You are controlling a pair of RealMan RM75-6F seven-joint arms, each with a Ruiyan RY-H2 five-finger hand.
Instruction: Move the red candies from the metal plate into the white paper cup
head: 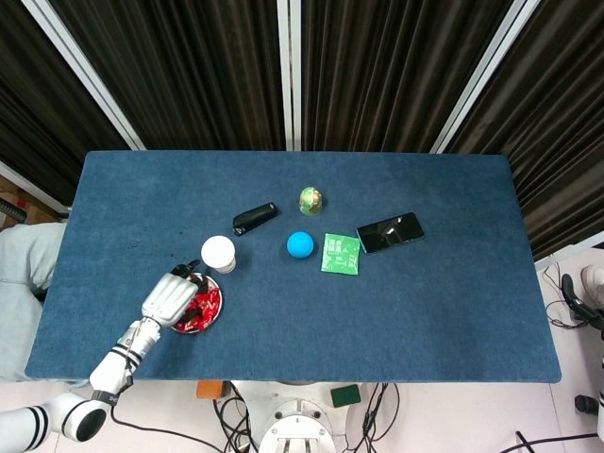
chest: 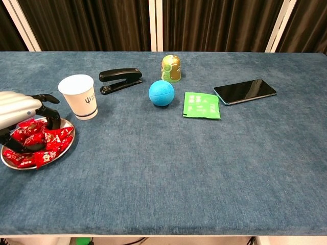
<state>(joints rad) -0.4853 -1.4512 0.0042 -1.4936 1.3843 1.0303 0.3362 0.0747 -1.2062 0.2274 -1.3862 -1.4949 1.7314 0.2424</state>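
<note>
Head view: left hand point(head: 170, 299) over metal plate point(head: 209, 316) near the table's front-left corner; white paper cup point(head: 218, 253) just behind.

Chest view: fingers point(chest: 45, 111) curl among red candies point(chest: 51, 140); grip uncertain. Step: grasping; next, lift to cup.
</note>
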